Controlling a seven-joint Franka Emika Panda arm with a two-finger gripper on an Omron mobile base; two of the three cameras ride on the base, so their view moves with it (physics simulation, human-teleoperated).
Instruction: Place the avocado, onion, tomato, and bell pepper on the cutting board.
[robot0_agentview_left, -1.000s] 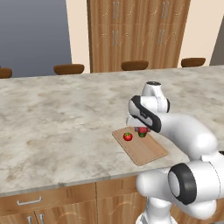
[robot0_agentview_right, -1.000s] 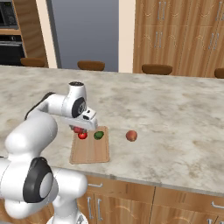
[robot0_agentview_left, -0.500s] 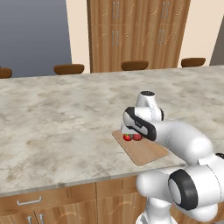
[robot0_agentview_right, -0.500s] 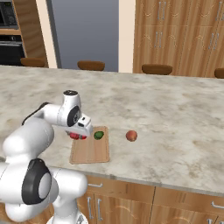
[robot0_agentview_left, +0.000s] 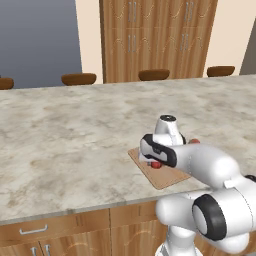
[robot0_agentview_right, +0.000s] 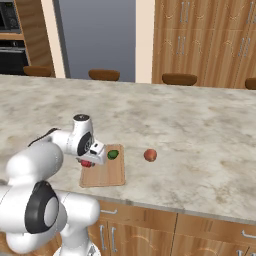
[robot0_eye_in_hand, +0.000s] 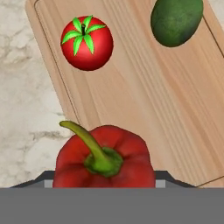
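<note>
Lowering since a second ago, the gripper (robot0_agentview_right: 89, 161) is now sitting just above the cutting board (robot0_eye_in_hand: 144, 109), pinching the red bell pepper (robot0_eye_in_hand: 104, 158) with its green stem up. On the board the tomato (robot0_eye_in_hand: 86, 43) and the avocado (robot0_eye_in_hand: 176, 21) are lying apart. The onion (robot0_agentview_right: 150, 155) is resting on the marble counter (robot0_agentview_right: 200, 130), right of the board.

Grained wooden cutting board (robot0_eye_in_hand: 144, 96), glossy bell pepper (robot0_eye_in_hand: 105, 159), marble-look counter (robot0_agentview_left: 65, 135)
</note>
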